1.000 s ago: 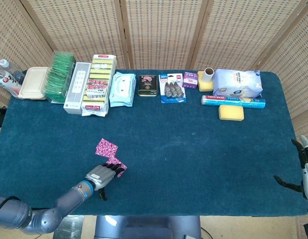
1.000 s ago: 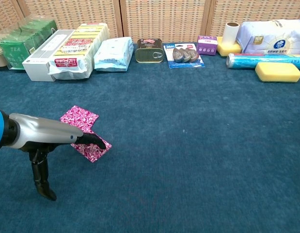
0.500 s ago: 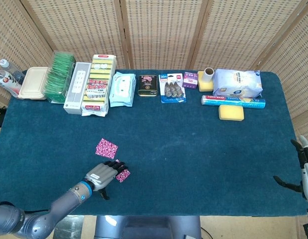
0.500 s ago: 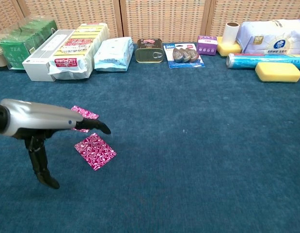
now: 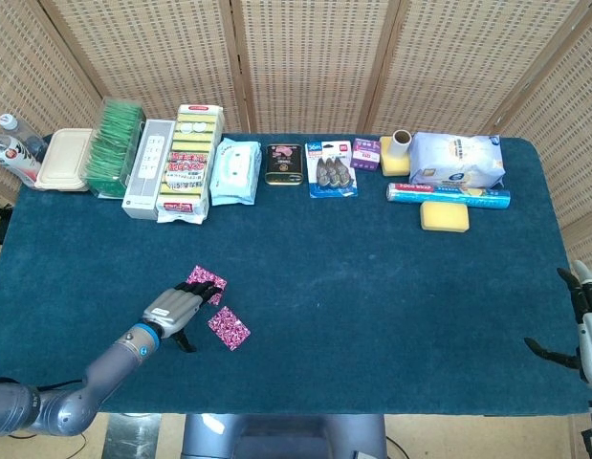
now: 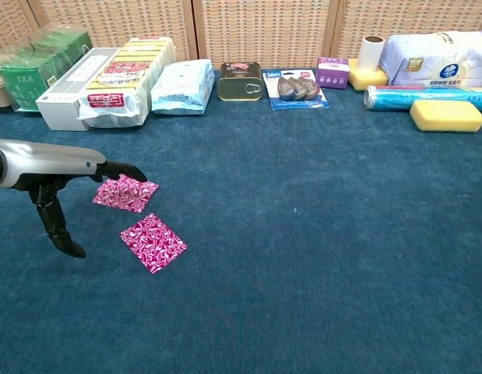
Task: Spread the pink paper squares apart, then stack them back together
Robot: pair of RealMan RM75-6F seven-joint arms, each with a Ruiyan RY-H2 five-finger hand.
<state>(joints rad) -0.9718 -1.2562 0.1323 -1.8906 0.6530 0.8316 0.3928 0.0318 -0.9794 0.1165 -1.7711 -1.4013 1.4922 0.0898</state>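
Two pink patterned paper squares lie apart on the blue table cloth. The far square [image 5: 206,281] [image 6: 126,193] sits just beyond the near square [image 5: 229,328] [image 6: 153,242], with a narrow strip of cloth between them. My left hand [image 5: 171,311] [image 6: 65,167] reaches in from the left, fingers stretched flat, its fingertips [image 6: 131,171] at the far square's rear edge; it holds nothing. My right hand [image 5: 575,325] hangs past the table's right edge with its fingers spread, far from the squares.
A row of goods lines the back edge: green tea box [image 6: 38,68], white box [image 6: 73,88], snack pack [image 6: 128,74], wipes [image 6: 182,86], tin [image 6: 241,81], blue roll [image 6: 423,97] and yellow sponge [image 6: 447,114].
The left hand dragged the near square away from the far one, let it lie, then moved back and left to the far square. The right hand stayed put.
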